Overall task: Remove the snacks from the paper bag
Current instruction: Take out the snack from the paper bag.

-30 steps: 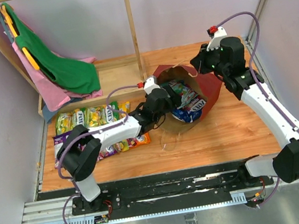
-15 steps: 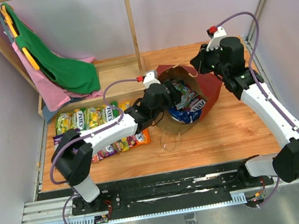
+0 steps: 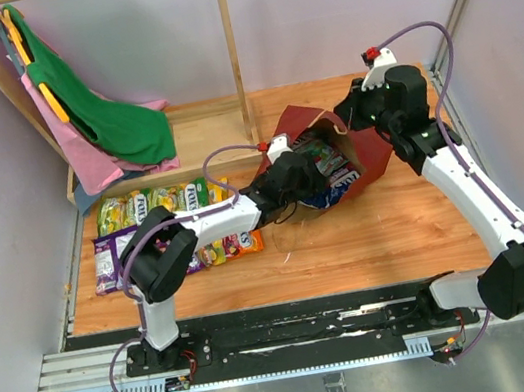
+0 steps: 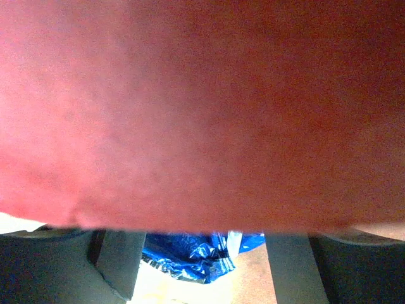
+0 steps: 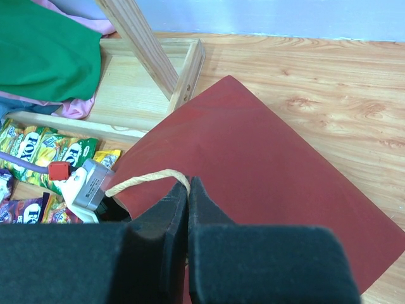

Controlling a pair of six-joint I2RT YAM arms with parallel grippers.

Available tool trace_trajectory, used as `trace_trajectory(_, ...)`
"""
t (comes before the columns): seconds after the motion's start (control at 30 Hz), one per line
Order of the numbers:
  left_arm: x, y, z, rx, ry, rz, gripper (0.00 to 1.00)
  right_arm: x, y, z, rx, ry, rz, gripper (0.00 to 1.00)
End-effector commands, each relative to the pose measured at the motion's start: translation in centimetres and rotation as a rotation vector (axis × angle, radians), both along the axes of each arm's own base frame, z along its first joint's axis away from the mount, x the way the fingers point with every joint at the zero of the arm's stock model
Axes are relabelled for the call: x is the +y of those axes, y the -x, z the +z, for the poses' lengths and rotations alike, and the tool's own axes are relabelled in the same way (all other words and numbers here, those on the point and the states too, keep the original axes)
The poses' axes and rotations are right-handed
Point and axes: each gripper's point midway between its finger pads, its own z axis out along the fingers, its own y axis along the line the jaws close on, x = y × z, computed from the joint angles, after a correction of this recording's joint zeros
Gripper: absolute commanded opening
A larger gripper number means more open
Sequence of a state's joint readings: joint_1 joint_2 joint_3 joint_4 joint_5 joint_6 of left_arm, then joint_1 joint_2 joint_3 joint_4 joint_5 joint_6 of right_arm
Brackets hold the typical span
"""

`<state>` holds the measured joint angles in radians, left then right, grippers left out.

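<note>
Job partly done: rows of candy packets lie on the surface behind the left claw, which gapes empty inside the paper bag, the blue Doritos bag just ahead, while the right claw pinches the loop handle.

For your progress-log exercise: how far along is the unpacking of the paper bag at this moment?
Done: many candy packets lie on the table. In hand: the right tool pinches the loop handle; the open left tool reaches into the paper bag. Left: the Doritos bag and other packets inside.
</note>
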<state>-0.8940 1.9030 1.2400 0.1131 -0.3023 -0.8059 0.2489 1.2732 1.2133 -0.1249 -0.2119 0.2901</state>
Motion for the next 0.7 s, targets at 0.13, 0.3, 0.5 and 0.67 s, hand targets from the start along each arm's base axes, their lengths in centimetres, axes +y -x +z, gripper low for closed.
trace_trajectory(0.13, -0.7, -2.5, -0.9, -0.029, -0.036, 0.024, 0.61, 0.3, 0.5, 0.9, -0.036, 0.0, 0.0, 0.01)
trace_trajectory(0.3, -1.1, -5.2, -1.7, -0.054, -0.058, 0.035, 0.33, -0.8, 0.3, 0.6, -0.037, 0.018, -0.056, 0.01)
trace_trajectory(0.5, -3.6, -8.0, -1.6, -0.079, -0.057, -0.016, 0.01, -4.4, 0.2, 0.1, -0.021, 0.029, -0.264, 0.01)
trace_trajectory(0.67, -8.2, -9.5, -2.3, -0.083, -0.026, -0.151, 0.01, -8.5, 1.4, 0.6, -0.055, 0.025, -0.472, 0.01)
